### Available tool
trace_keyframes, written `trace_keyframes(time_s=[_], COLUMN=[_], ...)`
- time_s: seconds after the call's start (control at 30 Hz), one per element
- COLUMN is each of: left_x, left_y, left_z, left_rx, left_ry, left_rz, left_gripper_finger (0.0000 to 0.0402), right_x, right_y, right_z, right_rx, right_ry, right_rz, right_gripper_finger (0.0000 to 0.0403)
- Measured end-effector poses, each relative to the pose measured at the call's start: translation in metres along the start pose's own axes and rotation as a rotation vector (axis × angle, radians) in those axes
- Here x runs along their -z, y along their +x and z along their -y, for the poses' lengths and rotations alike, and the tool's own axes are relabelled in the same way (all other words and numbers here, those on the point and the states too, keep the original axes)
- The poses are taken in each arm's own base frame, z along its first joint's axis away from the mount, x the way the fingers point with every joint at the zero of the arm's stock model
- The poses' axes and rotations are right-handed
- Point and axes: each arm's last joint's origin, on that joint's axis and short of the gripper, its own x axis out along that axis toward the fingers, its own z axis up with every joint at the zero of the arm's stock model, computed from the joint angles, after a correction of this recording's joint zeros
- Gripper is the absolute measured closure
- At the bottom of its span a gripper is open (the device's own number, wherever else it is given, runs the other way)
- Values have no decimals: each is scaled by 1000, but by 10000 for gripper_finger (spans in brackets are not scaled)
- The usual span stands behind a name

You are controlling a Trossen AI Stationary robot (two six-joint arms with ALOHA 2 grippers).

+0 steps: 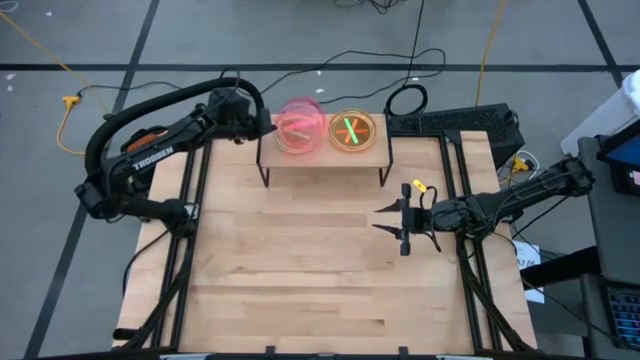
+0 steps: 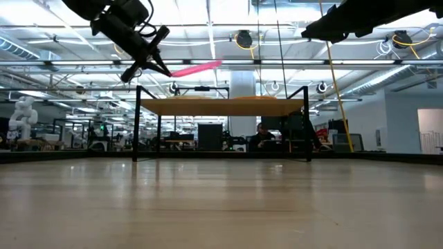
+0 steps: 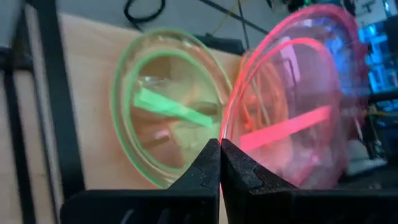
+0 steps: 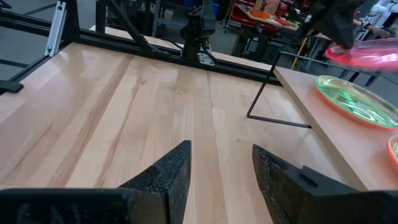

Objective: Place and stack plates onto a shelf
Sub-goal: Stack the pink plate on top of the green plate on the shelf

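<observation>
My left gripper (image 1: 265, 126) is shut on a neon pink plate (image 1: 300, 126) and holds it above the left end of the shelf (image 1: 320, 158), a light-wood board on black legs at the table's far edge. In the low view the plate (image 2: 197, 68) is above the board (image 2: 221, 106). A green plate (image 3: 161, 118) lies on the shelf below the pink one. An orange plate with a green streak (image 1: 352, 131) lies on the shelf's right half. My right gripper (image 1: 392, 224) is open and empty over the table's right middle. My left gripper pinches the pink plate's rim (image 3: 226, 134) between its two fingers, on the side of the plate toward the table's left. The fingers come from the table's left, slanting down. The plate is clear of the shelf, nearly level, its free edge (image 2: 218, 63) slightly higher.
The tabletop (image 1: 300, 270) in front of the shelf is bare wood. Black frame rails (image 1: 190, 230) run along the table's left and right sides. Cables and a black box (image 1: 450, 122) lie behind the shelf's right end.
</observation>
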Motion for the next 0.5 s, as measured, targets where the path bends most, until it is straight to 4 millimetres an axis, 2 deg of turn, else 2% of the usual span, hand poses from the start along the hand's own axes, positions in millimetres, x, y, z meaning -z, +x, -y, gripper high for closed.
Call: trace_keyframes(time_s=[0.23, 0.5], left_x=[-9, -11], left_y=[-1, -1], left_z=[7, 9], left_rx=[38, 50], left_ry=[-14, 14], left_rz=[138, 155], left_gripper_finger=[401, 400], right_x=[0, 0], right_y=[0, 0], right_z=[0, 0], right_rx=[0, 0], right_ry=[0, 0], right_rz=[0, 0], right_gripper_finger=[248, 248])
